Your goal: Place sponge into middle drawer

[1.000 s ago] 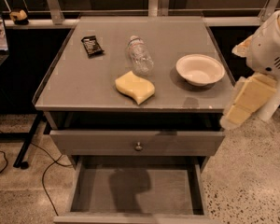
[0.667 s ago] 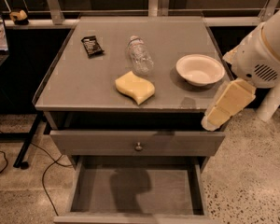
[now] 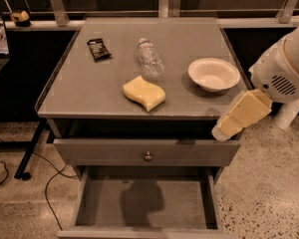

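The pale yellow sponge (image 3: 144, 92) lies flat on the grey table top, near the front edge and left of centre. The middle drawer (image 3: 144, 199) is pulled out below the table, showing a bare grey floor with a shadow on it. My gripper (image 3: 224, 130) hangs off the table's front right corner, above the level of the table top and above the drawer's right side. It is well to the right of the sponge and holds nothing that I can see.
A clear plastic bottle (image 3: 149, 59) lies behind the sponge. A white bowl (image 3: 214, 74) stands at the right, close to my arm. A dark snack packet (image 3: 98, 49) lies at the back left. A drawer front with a round knob (image 3: 148, 156) sits above the open drawer. Cables (image 3: 45, 183) trail on the floor at left.
My gripper has turned a little, staying by the table's front right corner. The sponge and the drawer have not moved.
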You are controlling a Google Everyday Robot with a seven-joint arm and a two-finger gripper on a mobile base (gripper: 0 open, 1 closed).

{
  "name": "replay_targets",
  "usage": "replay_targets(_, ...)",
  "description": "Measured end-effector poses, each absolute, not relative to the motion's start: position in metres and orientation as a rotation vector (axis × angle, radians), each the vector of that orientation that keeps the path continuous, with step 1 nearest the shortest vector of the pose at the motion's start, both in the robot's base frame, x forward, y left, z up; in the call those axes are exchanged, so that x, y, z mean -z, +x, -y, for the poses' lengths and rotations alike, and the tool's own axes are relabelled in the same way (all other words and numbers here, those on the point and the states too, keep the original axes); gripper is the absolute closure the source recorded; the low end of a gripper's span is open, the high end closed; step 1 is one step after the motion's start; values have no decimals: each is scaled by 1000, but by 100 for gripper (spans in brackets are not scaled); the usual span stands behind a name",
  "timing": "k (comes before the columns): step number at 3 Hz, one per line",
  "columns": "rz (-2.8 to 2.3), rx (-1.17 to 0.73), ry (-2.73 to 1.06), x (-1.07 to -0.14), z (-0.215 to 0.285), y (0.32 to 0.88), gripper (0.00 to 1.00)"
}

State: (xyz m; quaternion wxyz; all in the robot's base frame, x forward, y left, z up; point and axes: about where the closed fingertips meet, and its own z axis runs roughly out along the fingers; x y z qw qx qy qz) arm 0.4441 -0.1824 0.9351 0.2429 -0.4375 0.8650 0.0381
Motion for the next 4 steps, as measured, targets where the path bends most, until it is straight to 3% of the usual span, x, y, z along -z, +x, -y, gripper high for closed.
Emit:
replay_targets(2, -2331, -170, -1207, -930, 164, 446, 0)
replay_targets(4, -2201, -445, -1350, -906, 70, 452, 0)
